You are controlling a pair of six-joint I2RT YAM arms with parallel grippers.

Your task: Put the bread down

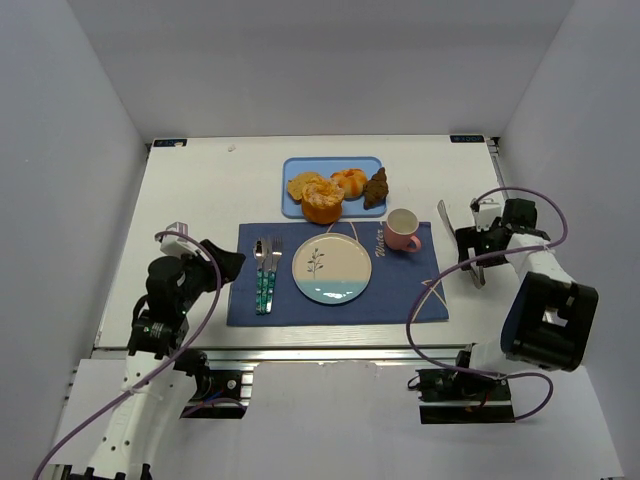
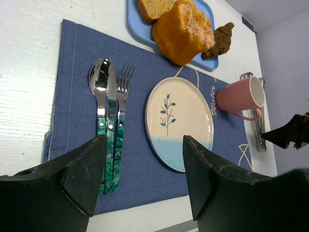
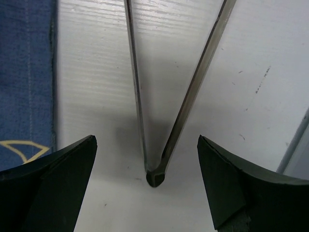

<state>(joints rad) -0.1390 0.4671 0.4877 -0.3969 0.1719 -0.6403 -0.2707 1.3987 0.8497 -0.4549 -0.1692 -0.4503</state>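
The bread [image 1: 349, 181], a small lobed golden-orange bun, sits on the blue tray [image 1: 292, 165] at the back, between a larger orange bun [image 1: 322, 203] and a dark croissant-like pastry [image 1: 376, 188]. In the left wrist view the larger bun [image 2: 183, 31] hides it. My left gripper [image 1: 232, 265] is open and empty over the left edge of the blue placemat [image 2: 77, 87], its jaws [image 2: 143, 145] framing the plate [image 2: 179, 123] and cutlery [image 2: 110, 116]. My right gripper [image 3: 146, 142] is open, low over the table, its jaws either side of the hinge end of metal tongs [image 3: 154, 177] without touching them.
A pale yellow bun [image 1: 303, 185] also lies on the tray. A pink cup [image 1: 402, 230] stands on the mat right of the plate [image 1: 331, 272]. The tongs [image 1: 445, 218] lie on the white table just off the mat's right edge. White walls enclose the table.
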